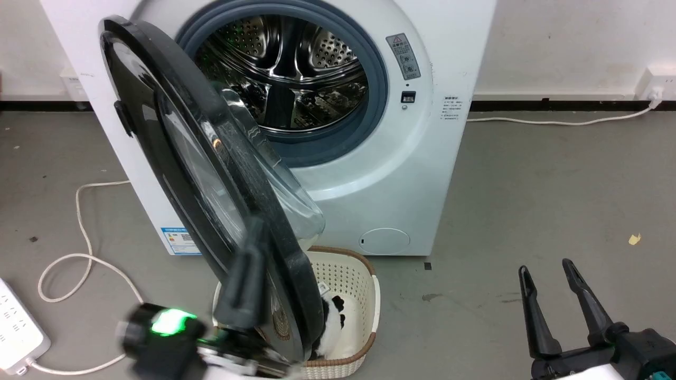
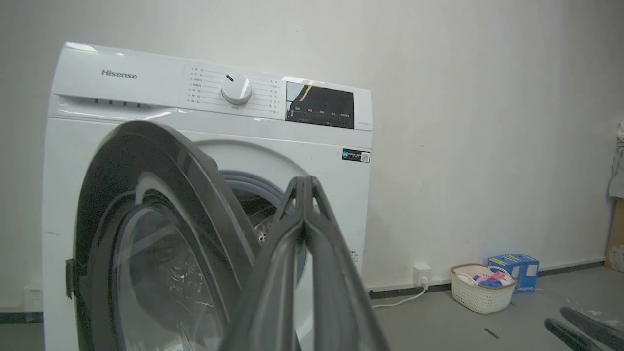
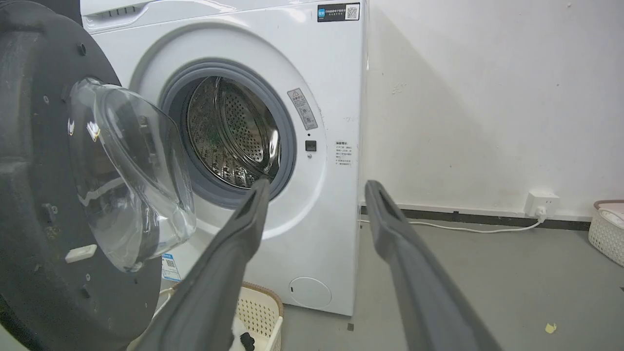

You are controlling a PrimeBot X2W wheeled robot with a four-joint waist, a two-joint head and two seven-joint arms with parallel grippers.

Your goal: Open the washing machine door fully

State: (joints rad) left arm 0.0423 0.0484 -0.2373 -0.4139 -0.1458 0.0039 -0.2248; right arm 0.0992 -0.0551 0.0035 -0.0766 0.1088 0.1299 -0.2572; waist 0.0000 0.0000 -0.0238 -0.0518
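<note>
One white washing machine stood against the wall, its black door swung partly open above a basket. The left gripper was pinched shut beside the door's rim, clasping nothing; the right gripper gaped wide, empty.

The grey floor spreads across the lower head view. The white washing machine stands on it at upper centre, with a cream wicker-rimmed basket just in front at bottom centre. A white power strip lies at lower left, a white cable looping near it. A small yellow scrap lies at right. At the lower right of the left wrist view, a second basket sits just beside a blue box.
</note>
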